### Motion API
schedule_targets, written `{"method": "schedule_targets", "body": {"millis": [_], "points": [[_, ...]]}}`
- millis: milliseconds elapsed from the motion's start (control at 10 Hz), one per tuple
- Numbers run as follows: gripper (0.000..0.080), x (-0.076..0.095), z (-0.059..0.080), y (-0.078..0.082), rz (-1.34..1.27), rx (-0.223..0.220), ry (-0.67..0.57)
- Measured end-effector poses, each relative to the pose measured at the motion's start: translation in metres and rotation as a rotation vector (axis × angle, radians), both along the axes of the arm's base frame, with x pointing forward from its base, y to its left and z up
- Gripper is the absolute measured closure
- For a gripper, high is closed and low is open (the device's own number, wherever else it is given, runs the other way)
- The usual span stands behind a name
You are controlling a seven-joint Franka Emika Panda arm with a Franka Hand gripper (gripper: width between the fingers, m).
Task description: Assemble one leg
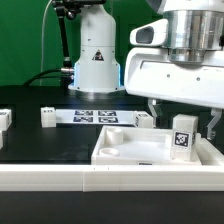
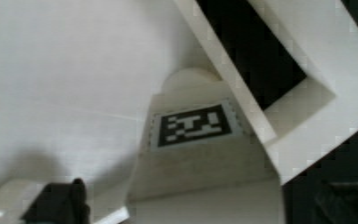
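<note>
Two fingers of the end effector (image 1: 182, 125) stand wide open around the upright leg (image 1: 182, 139), not gripping it.

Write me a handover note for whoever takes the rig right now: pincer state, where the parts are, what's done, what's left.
Pincer: low over the tray panel's right side in the exterior view, fingers astride the leg. They are open and do not clamp it.
Leg: upright, tag facing the exterior camera, inside the white tray panel. The wrist view shows the same tagged leg right under the camera.
Other parts: small white pieces on the black table at the exterior view's left and far left; the marker board lies behind.
Done: arm is at the leg.
Left: grip the leg, then turn it tight in its panel corner; tightening not visible yet.
</note>
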State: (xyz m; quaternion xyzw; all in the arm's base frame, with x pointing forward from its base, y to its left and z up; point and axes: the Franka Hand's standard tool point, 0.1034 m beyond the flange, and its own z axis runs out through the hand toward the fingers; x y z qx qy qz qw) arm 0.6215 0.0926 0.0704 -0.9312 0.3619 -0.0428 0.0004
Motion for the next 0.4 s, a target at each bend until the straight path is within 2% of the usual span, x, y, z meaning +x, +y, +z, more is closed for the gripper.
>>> {"method": "schedule_targets", "body": {"millis": [400], "points": [[0.0150,0.0000,-0.0001,0.0000,0.000,0.000,0.000]]}}
